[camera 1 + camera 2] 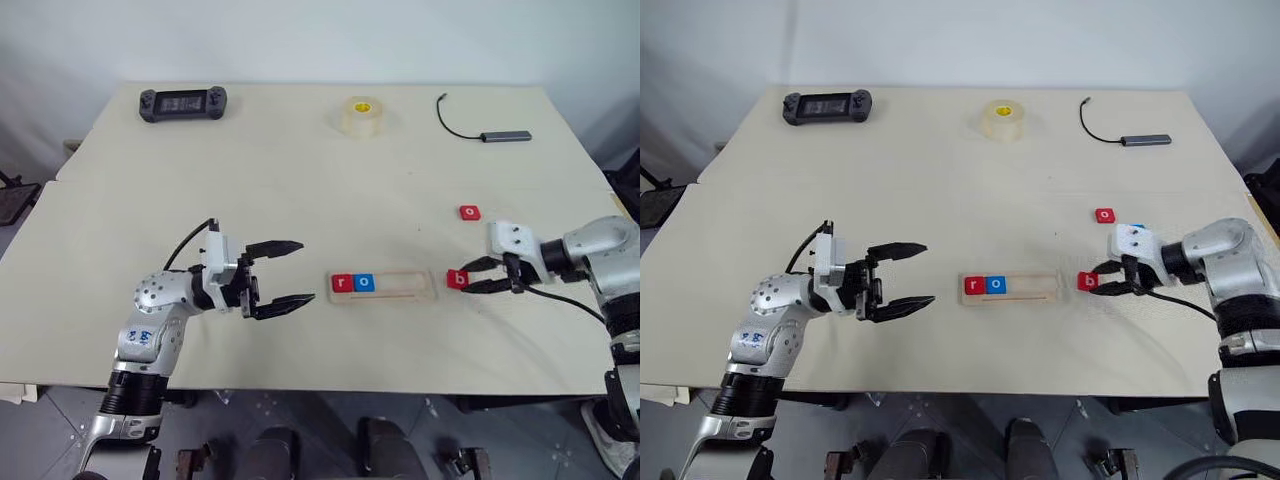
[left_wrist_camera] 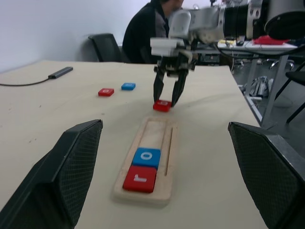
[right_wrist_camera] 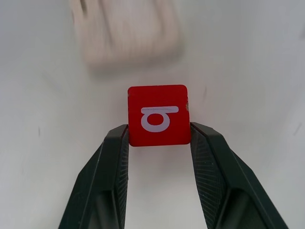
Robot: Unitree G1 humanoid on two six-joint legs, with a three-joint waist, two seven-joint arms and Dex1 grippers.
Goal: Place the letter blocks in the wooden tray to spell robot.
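Observation:
The wooden tray (image 1: 410, 285) lies near the table's front middle. Its left end holds a red r block (image 1: 342, 283) and a blue o block (image 1: 364, 283). Just off the tray's right end is the red b block (image 3: 158, 114), and my right gripper (image 1: 468, 278) is shut on it, a finger pressed against each side. A red o block (image 1: 470, 212) lies farther back on the right, with a blue block (image 2: 127, 86) beside it. My left gripper (image 1: 305, 271) hovers open to the left of the tray, pointing at it, with nothing between its fingers.
At the back of the table are a black handheld controller (image 1: 182, 103), a roll of clear tape (image 1: 363, 116) and a black cable with a grey adapter (image 1: 505, 136). A person (image 2: 147, 28) sits beyond the table's right side.

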